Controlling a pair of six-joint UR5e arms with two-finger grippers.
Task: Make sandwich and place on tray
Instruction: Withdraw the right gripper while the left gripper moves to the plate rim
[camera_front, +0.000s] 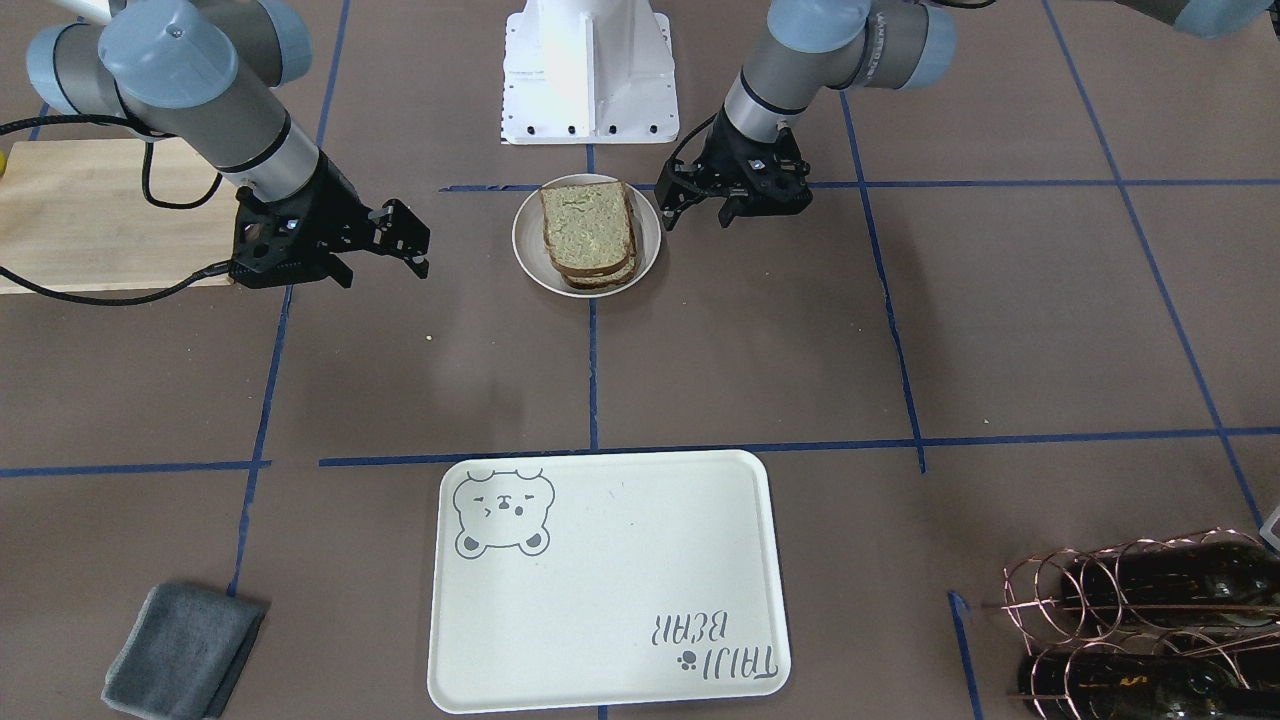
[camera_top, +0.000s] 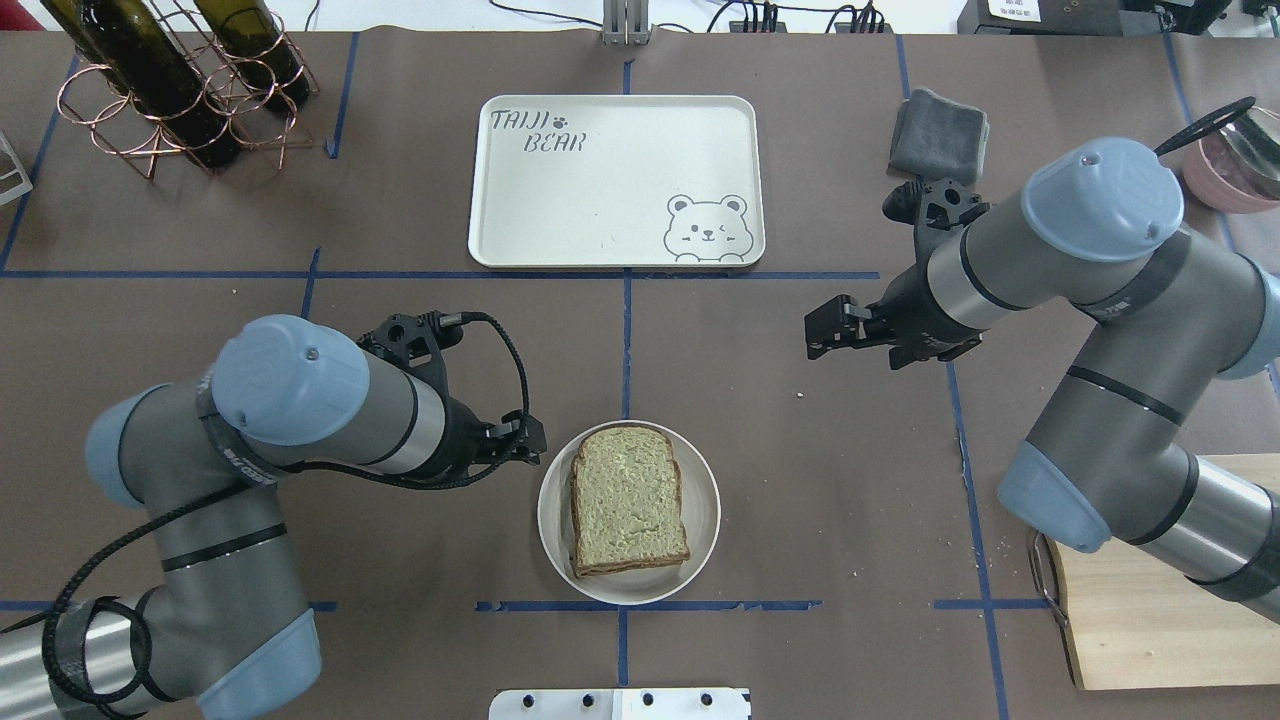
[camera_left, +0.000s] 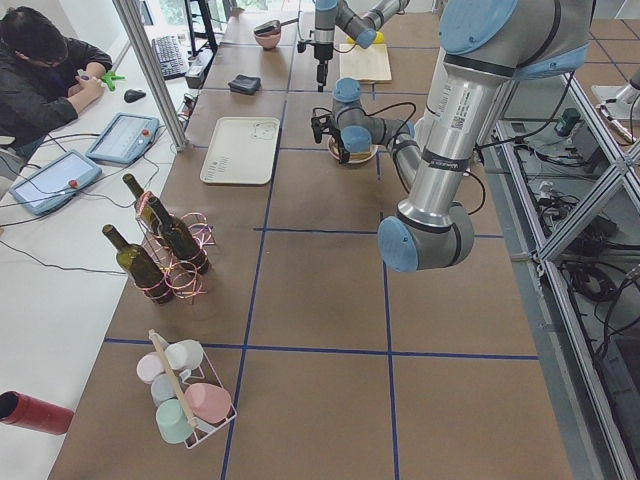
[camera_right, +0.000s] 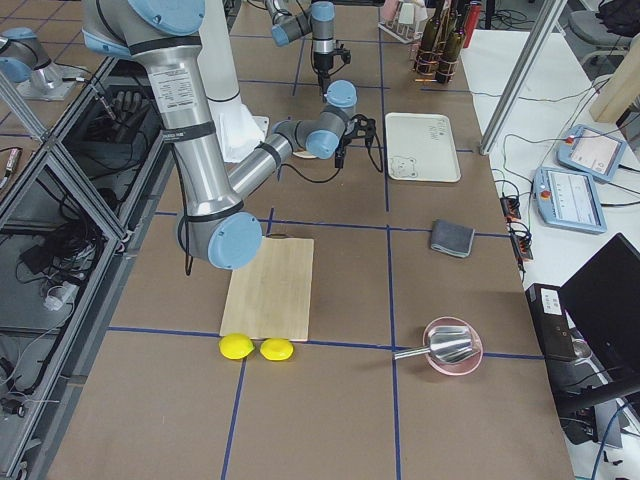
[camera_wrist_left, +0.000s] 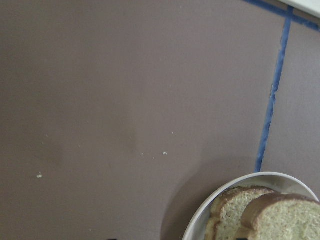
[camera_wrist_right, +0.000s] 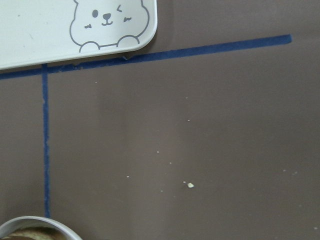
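The sandwich (camera_front: 590, 230) is a stack of tan bread slices with dark crusts on a small round white plate (camera_front: 527, 255); it also shows in the overhead view (camera_top: 628, 500) and the left wrist view (camera_wrist_left: 280, 215). No egg shows. The cream bear tray (camera_front: 620, 580) (camera_top: 600, 190) lies empty across the table. My left gripper (camera_front: 695, 210) (camera_top: 535, 440) hovers open and empty just beside the plate (camera_top: 705, 500). My right gripper (camera_front: 410, 240) (camera_top: 815, 335) is open and empty, well off to the plate's other side.
A wooden cutting board (camera_top: 1150, 620) lies under my right arm. A folded grey cloth (camera_top: 938, 135) is beside the tray, a copper rack with wine bottles (camera_top: 170, 90) at the far left corner, and a pink bowl (camera_top: 1230, 160) at the right edge.
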